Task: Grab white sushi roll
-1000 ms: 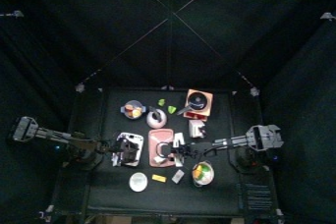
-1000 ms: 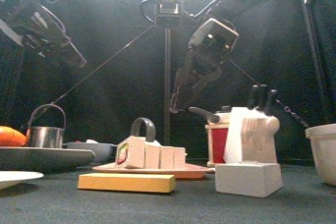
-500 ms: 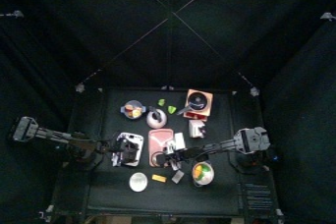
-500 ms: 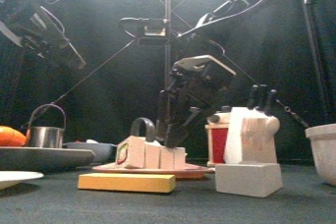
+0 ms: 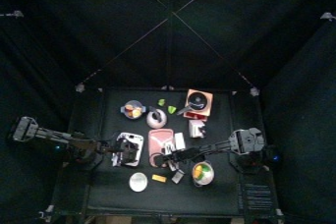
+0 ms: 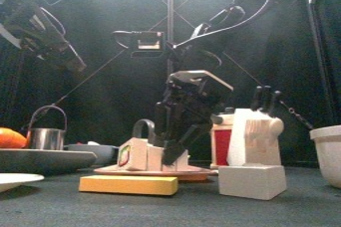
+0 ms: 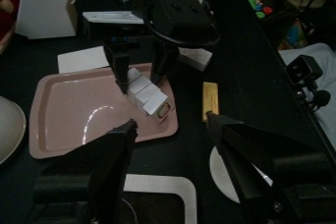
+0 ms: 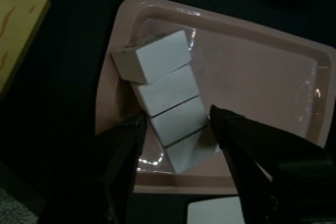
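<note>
White sushi roll (image 8: 168, 100) lying in pink tray (image 8: 282, 90), diagonal. Right gripper (image 8: 187, 130) spread wide, straddling the roll, nothing grasped. Left gripper (image 7: 171, 141) parted, empty, just outside tray's edge.

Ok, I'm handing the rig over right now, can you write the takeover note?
Right gripper: jaws open, low over the pink tray, straddling the white sushi roll; not closed on it.
Left gripper: jaws open, holding nothing, parked over the table's left side beside the tray.
Roll: a row of white pieces lying in the tray.
Done: approach and lining up.
Left: close on the roll, lift it out.
</note>
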{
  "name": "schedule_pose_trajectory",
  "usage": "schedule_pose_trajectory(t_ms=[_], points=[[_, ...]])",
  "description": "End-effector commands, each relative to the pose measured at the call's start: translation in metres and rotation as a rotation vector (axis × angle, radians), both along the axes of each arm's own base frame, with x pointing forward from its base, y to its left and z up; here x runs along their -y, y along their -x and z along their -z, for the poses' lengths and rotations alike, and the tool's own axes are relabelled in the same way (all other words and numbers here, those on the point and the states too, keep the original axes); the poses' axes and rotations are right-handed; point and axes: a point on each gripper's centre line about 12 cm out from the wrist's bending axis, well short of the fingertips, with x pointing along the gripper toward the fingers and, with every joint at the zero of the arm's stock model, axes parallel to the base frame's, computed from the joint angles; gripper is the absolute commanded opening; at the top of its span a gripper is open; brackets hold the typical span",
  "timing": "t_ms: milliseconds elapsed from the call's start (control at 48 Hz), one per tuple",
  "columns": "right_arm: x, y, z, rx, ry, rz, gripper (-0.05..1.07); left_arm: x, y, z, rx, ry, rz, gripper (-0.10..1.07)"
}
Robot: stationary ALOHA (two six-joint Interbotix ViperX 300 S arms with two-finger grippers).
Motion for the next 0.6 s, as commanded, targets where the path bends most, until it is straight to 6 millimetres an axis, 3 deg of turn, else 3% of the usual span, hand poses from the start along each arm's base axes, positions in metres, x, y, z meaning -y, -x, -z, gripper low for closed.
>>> schedule_pose_trajectory(t_ms=[0,250,583], points=[[0.000,-0.007,-0.017,0.050,-0.011,0.006,0.80,0.000,-0.002,-0.005,0.018,0.005,0.001,0.93],[0.001,-0.005,-0.020,0.042,-0.015,0.018,0.53,0.000,-0.002,-0.005,0.017,0.005,0.001,0.93],[-0.002,0.006,-0.064,0.108,-0.042,0.039,0.49,0.000,-0.002,-0.004,0.018,0.012,-0.002,0.93]])
